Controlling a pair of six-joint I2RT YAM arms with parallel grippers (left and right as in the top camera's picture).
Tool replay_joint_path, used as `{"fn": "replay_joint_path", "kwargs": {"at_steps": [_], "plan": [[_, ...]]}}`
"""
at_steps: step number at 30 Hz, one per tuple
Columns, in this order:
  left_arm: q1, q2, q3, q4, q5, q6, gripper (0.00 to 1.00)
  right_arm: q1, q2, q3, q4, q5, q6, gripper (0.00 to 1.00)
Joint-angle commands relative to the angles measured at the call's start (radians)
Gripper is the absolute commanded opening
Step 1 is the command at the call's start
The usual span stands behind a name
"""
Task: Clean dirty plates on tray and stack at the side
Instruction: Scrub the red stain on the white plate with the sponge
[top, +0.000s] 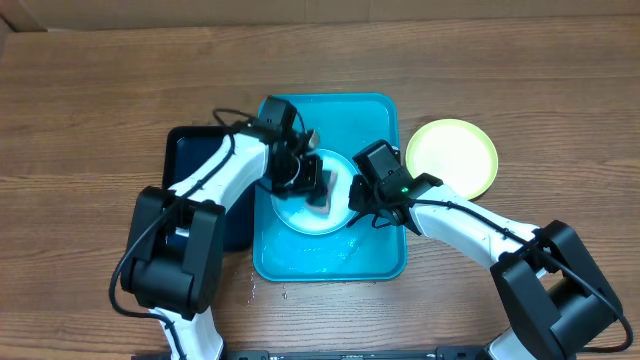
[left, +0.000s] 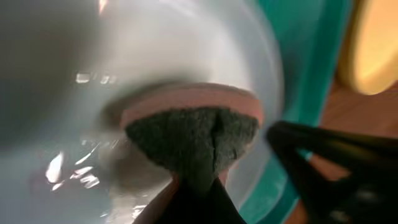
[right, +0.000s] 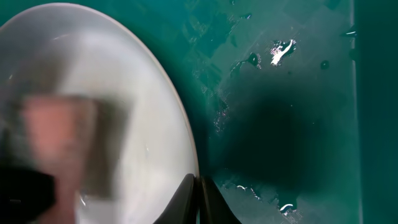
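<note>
Right wrist: sponge, left of right claw, blurred, outline unreadable | pale plate cut by left and bottom edges | Left wrist: yellow-green plate, up-right of left claw, blurred, cut by edge | Overhead: black tray part-hidden under left arm

Left gripper holds a sponge on a pale plate in the tray, right gripper at the plate's rim; yellow plate right, black tray left.

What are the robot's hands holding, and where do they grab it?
The left gripper pinches a sponge by one end; the right gripper pinches the plate by its rim.
</note>
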Motion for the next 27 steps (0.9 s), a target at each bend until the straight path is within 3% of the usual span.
{"fn": "replay_joint_path", "kwargs": {"at_steps": [1,11,19,23,27], "plan": [[-0.007,-0.107,0.085,-0.026,-0.026,0.021,0.04,0.005,-0.032,0.003,0.007,-0.006,0.004,0.04],[-0.055,-0.113,0.055,-0.112,-0.442,0.021,0.04,0.005,-0.032,0.004,0.007,-0.007,0.004,0.05],[-0.055,0.006,0.027,-0.06,-0.468,0.029,0.04,0.005,-0.032,0.003,0.007,-0.007,0.004,0.05],[-0.052,0.023,0.029,-0.054,-0.438,0.042,0.26,0.005,-0.032,0.003,0.007,-0.007,0.004,0.05],[-0.051,0.019,0.059,-0.09,-0.438,0.066,0.24,0.005,-0.032,0.003,0.007,-0.006,0.004,0.05]]}}
